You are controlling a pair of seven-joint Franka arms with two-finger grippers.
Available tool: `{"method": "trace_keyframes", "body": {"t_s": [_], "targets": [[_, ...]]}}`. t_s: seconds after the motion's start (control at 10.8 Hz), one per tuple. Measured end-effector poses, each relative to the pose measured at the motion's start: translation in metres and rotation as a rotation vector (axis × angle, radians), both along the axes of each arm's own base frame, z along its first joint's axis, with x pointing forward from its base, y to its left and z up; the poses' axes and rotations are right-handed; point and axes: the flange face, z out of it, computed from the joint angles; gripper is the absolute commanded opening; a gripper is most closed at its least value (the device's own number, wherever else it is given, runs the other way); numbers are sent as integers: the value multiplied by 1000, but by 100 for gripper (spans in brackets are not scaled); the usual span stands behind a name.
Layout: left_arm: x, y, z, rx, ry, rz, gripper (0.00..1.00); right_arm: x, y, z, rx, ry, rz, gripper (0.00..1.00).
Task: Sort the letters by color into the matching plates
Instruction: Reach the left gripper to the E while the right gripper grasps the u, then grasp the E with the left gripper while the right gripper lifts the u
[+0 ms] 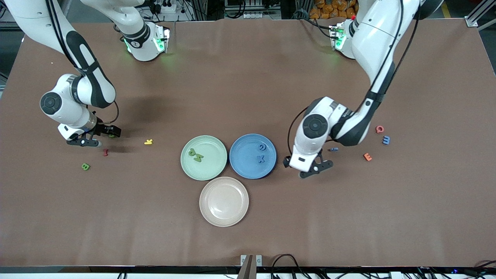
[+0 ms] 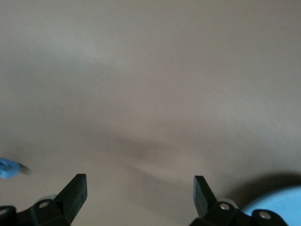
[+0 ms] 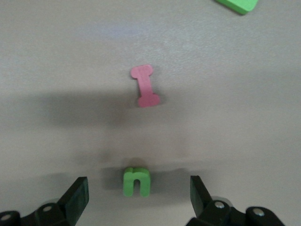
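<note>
The pale green plate holds two green letters. The blue plate beside it holds two blue letters. My right gripper is open and low over a green letter n. In the right wrist view that n lies on the table between the open fingers of the gripper, touching neither. Another green letter lies nearer the front camera. My left gripper is open and empty over bare table beside the blue plate, as the left wrist view shows. Two blue letters lie at the left arm's end.
A beige plate sits nearer the front camera than the other two. A red letter and a yellow letter lie near my right gripper. A red letter and an orange letter lie near the blue ones.
</note>
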Motion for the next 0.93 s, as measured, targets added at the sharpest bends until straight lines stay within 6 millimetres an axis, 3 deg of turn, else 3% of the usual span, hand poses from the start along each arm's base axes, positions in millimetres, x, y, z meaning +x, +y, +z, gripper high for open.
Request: {"method": "trace_keyframes", "body": {"t_s": [0.19,0.56,0.74,0.93], "targets": [[20,39,7,6,1,111,100,-5,-10,-2,1,-3,2,89],[34,94,5,52,58,258,100,-9,-14,-4,0,-10,3,82],[41,116,5,58,64,345,100,-10,-12,-5,2,-8,6,77],[41,124,3,73,79,413,100,-10,-8,-7,2,-17,15,73]]}}
